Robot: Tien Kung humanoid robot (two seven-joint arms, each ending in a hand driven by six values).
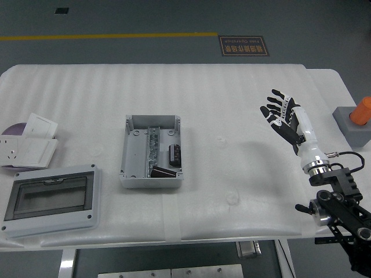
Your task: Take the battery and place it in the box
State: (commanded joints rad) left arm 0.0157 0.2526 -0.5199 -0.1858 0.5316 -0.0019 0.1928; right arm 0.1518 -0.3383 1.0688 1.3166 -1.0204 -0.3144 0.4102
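Observation:
An open grey box (151, 151) sits left of the table's middle. Two dark cylindrical batteries lie inside it: one (174, 154) upright along the right wall, another (163, 172) flat near the front wall. My right hand (281, 116) hovers over the table's right side, far from the box, fingers spread and holding nothing. Its black forearm (339, 202) runs down to the lower right corner. The left arm does not appear.
A grey lid with a clear window (51, 198) lies at the front left. White switch plates (29, 142) and a purple disc (11, 130) sit at the left edge. A grey block with an orange button (358, 120) stands on the table's right edge.

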